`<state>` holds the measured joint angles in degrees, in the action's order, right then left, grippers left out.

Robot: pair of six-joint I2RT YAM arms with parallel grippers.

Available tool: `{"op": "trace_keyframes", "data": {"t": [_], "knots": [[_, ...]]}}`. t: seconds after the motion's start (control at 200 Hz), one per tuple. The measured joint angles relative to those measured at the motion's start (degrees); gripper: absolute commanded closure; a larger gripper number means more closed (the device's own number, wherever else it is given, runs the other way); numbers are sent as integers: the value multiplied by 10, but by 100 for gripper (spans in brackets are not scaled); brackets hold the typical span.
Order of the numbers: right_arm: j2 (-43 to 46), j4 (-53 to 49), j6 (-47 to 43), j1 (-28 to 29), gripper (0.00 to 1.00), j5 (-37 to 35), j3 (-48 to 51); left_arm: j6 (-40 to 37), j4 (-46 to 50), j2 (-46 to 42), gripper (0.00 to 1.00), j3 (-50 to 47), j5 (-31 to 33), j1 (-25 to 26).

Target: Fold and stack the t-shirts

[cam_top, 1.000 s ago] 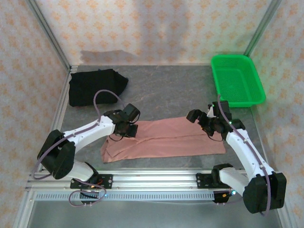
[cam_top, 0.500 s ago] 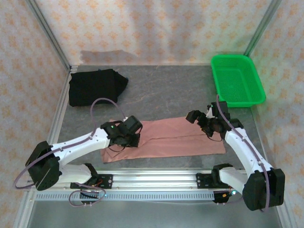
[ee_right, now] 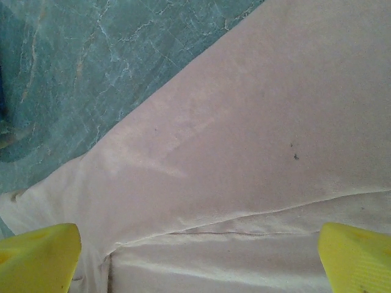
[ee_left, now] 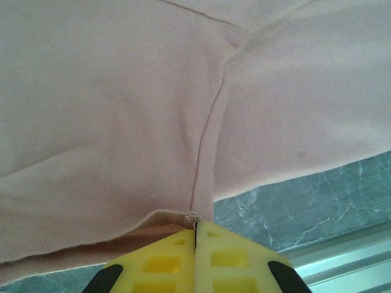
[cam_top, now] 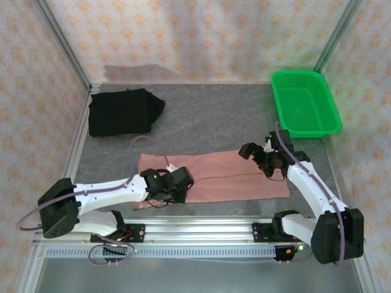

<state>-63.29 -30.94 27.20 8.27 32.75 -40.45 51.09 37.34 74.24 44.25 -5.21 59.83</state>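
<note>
Your left claw (ee_left: 195,229) is pinched shut on the near hem of the pink shirt (cam_top: 232,177), which lies flat mid-way along the bench (cam_top: 214,116). Your right claw (ee_right: 195,256) hangs wide over its right end. The black shirt (cam_top: 122,112) sits far left.

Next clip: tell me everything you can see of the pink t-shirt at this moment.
The pink t-shirt is soft, dusty salmon knit cloth, folded into a long band that lies flat across the near part of the grey marbled table. A stitched seam runs along it. No print is showing. The left gripper is shut on a hem edge near its left end. The right gripper is open over its right end; whether it touches is unclear.
</note>
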Motion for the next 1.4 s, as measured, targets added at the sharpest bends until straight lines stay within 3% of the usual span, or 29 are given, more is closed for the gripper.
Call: {"op": "trace_keyframes", "data": {"t": [0.175, 0.275, 0.405, 0.485, 0.575, 0.741, 0.836, 0.911, 0.986, 1.111, 1.401], "knots": [[-16, 5, 0, 0, 1, -2, 0, 31, -12, -12, 82, -23, -1, 18], [-28, 7, 0, 0, 1, -2, 0, 50, -30, -22, 63, -36, -4, 36], [-41, 11, 0, 0, 0, -2, 0, 67, -42, -41, 49, -38, -3, 54], [-53, 16, 0, 0, 0, -1, 0, 73, -35, -77, 37, -38, 14, 49], [-72, 19, 2, 1, 1, 3, 0, 87, -19, -135, 34, -34, 40, 18], [-109, 18, 4, 33, 6, 0, -7, 96, 41, -197, 41, -17, 79, -153], [-151, 14, 6, 63, 15, -15, -26, 82, 65, -179, 55, -17, 87, -244], [-177, 14, 13, 76, 24, -31, -36, 65, 68, -144, 67, -17, 87, -285], [-199, 11, 16, 78, 29, -52, -46, 50, 67, -97, 76, -17, 87, -302], [-231, 10, 25, 78, 34, -82, -60, 38, 43, -63, 81, -46, 71, -303], [-258, 3, 30, 78, 35, -110, -79, 58, 23, -155, 84, -162, 26, -279]]}}
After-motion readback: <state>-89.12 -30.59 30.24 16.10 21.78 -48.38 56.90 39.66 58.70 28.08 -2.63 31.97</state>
